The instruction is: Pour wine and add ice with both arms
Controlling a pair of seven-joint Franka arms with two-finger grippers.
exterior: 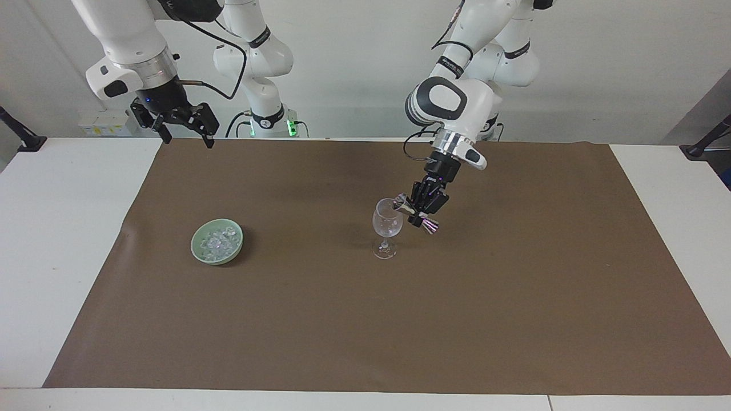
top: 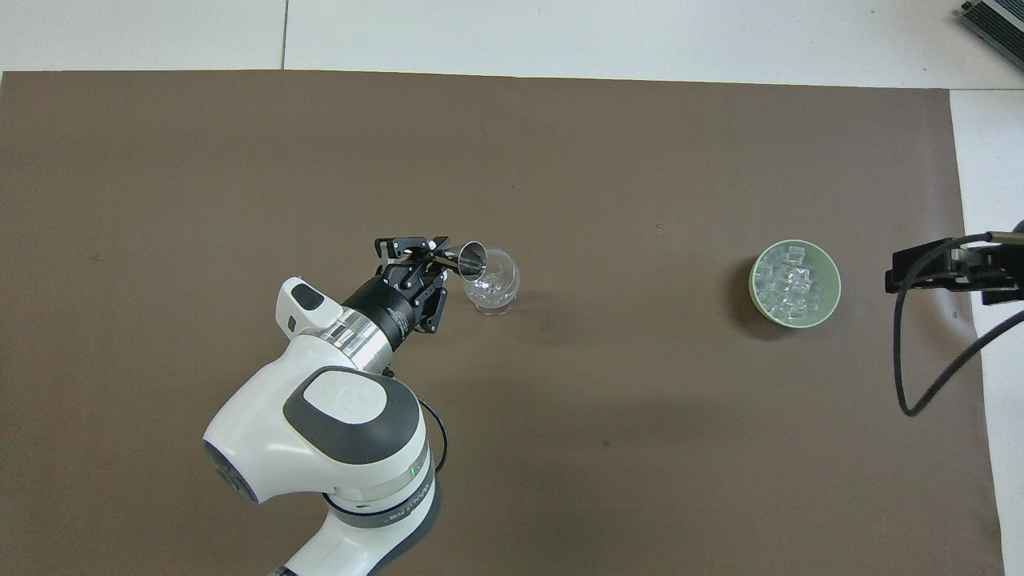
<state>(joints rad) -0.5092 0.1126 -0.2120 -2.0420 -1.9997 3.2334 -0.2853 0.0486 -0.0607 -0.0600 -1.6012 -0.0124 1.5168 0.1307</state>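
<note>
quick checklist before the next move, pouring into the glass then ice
1. Left gripper shut on the metal jigger: ok.
2. Jigger tipped with its mouth at the rim of the wine glass: ok.
3. Wine glass upright on the brown mat, foot flat: ok.
4. Whether liquid is in the glass or left in the jigger: cannot tell.
5. Ice ready in the green bowl, toward the right arm's end of the table: ok.
6. Right gripper open, waiting over the mat's right-hand side, not yet over the bowl: ok.
</note>
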